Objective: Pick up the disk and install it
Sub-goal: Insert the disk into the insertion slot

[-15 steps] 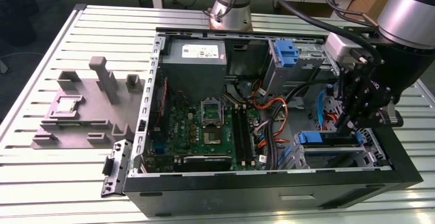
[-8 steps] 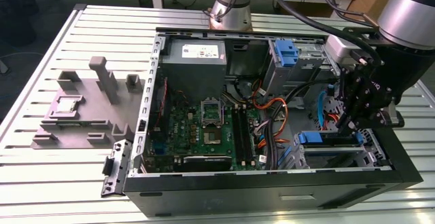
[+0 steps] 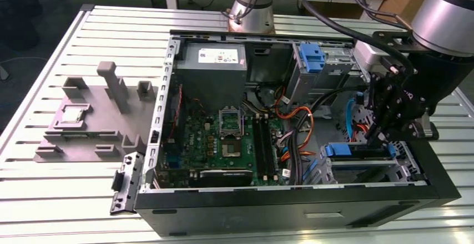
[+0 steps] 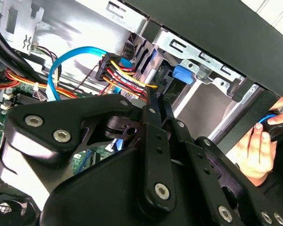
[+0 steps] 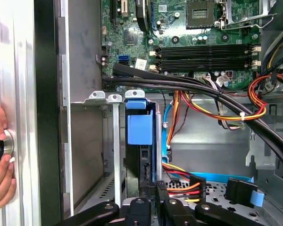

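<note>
One disk (image 5: 140,129), rigid, dense, shock-shy, sits edgewise in the drive cage (image 5: 114,141), four o'clock of the case (image 3: 296,211); I'd hold its blue side rails; gripper (image 5: 156,187) beside it, clench I cannot tell.

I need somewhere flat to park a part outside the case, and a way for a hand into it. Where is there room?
Bare slatted table lies at the exterior view's left, in front of the grey fixture block. Inside the computer case, the motherboard is open from above. It is crowded around the drive cage: cables and the robot hand fill it.
</note>
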You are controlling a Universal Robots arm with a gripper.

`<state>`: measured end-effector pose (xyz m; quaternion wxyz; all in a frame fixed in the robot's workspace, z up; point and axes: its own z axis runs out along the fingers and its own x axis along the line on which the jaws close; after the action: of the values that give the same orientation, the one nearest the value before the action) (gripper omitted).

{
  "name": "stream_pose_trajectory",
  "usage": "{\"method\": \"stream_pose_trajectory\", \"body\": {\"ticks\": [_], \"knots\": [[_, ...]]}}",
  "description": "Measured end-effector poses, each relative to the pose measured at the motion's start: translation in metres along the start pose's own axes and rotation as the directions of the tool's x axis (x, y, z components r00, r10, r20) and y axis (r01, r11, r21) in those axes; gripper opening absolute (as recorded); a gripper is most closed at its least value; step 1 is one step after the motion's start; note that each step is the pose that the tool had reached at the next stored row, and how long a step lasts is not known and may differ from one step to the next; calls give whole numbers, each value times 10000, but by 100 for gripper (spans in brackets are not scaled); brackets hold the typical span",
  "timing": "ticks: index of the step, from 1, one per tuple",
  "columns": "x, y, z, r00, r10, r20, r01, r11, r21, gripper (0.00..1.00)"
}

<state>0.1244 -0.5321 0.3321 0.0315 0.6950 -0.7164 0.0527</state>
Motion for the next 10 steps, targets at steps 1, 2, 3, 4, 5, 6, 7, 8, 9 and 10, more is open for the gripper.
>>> {"method": "stream_pose_trajectory", "body": {"ticks": [1,2,3,4,5,6,7,8,9,10], "knots": [[0,0,1,10000,1,22,-1,10000,-1,17],[1,0,1,10000,1,26,-1,10000,-1,17],[1,1,1,10000,2,26,-2,10000,-1,17],[1,1,2,10000,2,27,-2,10000,-1,17],[4,0,2,10000,2,26,-2,10000,0,17],[8,0,2,10000,2,26,-2,10000,0,17],[12,0,2,10000,2,28,-2,10000,0,17],[18,0,3,10000,2,34,-2,10000,0,17],[23,0,4,10000,3,41,-3,10000,0,17],[28,0,5,10000,3,52,-3,10000,0,17]]}}
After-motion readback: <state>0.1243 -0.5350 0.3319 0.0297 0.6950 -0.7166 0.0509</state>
